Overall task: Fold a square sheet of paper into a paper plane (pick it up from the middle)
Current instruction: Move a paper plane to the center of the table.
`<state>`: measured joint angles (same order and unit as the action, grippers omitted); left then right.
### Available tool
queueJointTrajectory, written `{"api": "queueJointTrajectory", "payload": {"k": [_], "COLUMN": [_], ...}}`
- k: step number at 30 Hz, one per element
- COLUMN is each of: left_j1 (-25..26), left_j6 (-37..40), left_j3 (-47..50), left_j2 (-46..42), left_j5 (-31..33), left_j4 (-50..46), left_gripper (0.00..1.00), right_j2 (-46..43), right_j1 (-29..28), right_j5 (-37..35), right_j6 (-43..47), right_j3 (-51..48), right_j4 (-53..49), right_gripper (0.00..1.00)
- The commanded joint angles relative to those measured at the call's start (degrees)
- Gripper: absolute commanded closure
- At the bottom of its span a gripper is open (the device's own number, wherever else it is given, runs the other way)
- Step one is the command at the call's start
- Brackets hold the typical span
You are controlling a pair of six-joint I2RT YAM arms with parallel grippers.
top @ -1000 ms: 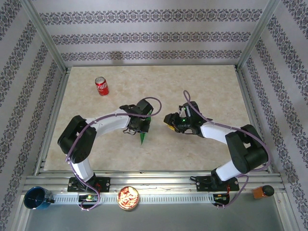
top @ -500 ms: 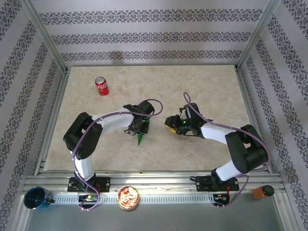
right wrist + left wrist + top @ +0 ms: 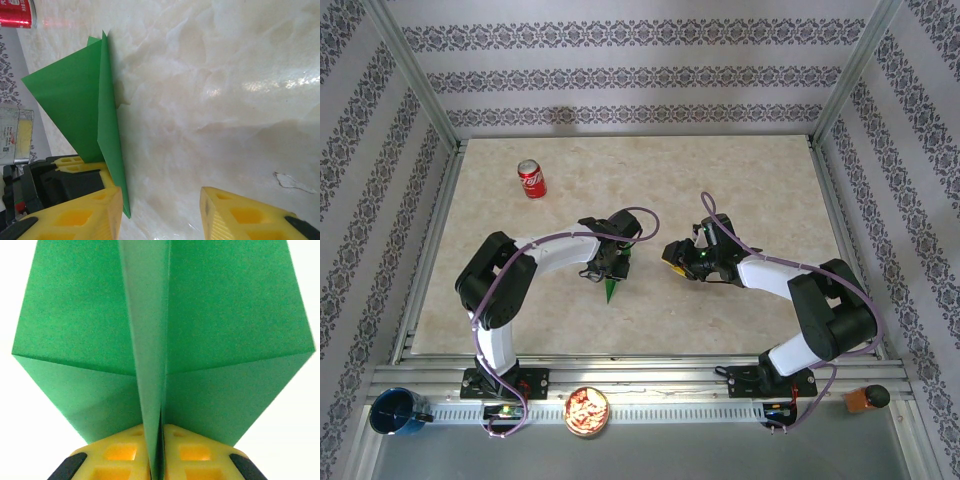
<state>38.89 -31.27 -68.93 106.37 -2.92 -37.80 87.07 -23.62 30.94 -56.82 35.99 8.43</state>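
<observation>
Top external view: I find the left gripper [image 3: 608, 265] near the middle of the table [image 3: 740, 170], with the paper plane [image 3: 613, 287] in it. The green point sticks out toward the near edge. The right gripper [image 3: 670, 254] sits near it to the right, facing it. A red soda can [image 3: 531, 179] stands well apart, at the far left.

Left wrist view: the left gripper [image 3: 161, 452] is pressed together on the plane's [image 3: 220, 315] centre crease, and both wings spread outward from its yellow fingers [image 3: 120, 452].

Right wrist view: the right gripper [image 3: 160, 215] has its jaws spread, with bare table between them. The plane [image 3: 70, 90] stands on edge, its tip just beside one finger [image 3: 87, 217]. I cannot tell whether they touch.
</observation>
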Motion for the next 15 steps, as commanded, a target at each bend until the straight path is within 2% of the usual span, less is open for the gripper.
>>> {"api": "queueJointTrajectory", "payload": {"k": [1, 15], "left_j1": [-0.36, -0.39], "left_j6": [0.96, -1.06], "left_j3": [-0.77, 0.33], "left_j2": [1.47, 4.32], "left_j5": [0.54, -0.08], "left_j4": [-1.06, 1.95], "left_gripper": [0.87, 0.77], "right_j2": [0.95, 0.74], "right_j1": [-0.11, -0.04], "right_j5": [0.79, 1.14], "right_j6": [0.57, 0.92], "right_j3": [-0.48, -0.74], "right_j4": [0.68, 0.78], "right_gripper": [0.54, 0.54]}}
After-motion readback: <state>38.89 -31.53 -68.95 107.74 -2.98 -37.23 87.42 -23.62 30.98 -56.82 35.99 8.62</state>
